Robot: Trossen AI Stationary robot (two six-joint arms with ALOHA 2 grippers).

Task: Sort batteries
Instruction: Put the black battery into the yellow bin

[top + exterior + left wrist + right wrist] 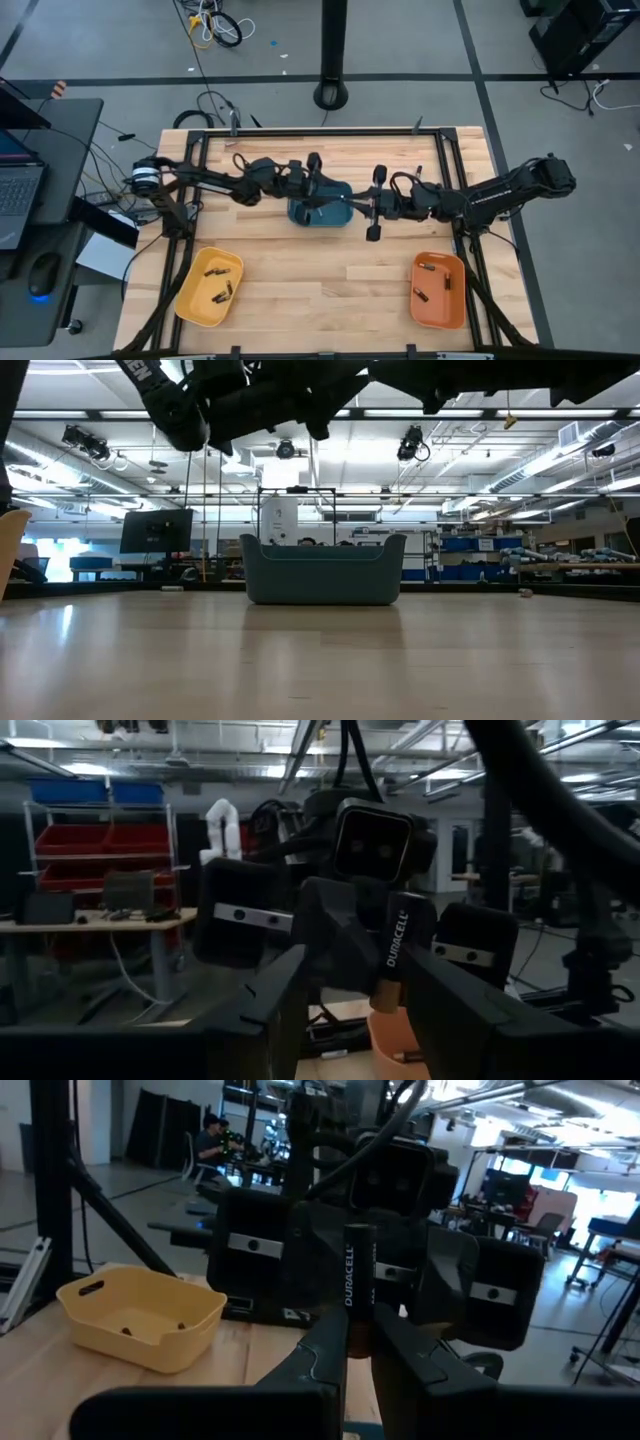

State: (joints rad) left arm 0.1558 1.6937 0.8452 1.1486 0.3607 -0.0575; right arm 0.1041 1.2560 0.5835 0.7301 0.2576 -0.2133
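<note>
One battery [358,1275], black with a DURACELL label and a copper-toned lower end, stands upright above the blue bin [320,212] at the table's middle. My right gripper [358,1335] is shut on it. My left gripper [355,975] faces it from the table's left and is open. Its fingers stand on either side of the battery [395,945]; whether they touch it I cannot tell. A few more batteries lie in the yellow tray [210,287] and in the orange tray [438,290]. My right gripper pinches the battery's lower part [358,1325] between its two fingers, which come level from the table's right. The battery is lifted clear above the blue bin, upright, with its upper half standing free above the fingers [325,1345].
The blue bin [323,570] stands on the table under both grippers. The yellow tray is near the table's near left corner, the orange tray near its near right corner. Bare wood lies between the trays. A black frame rail runs along the table's edges.
</note>
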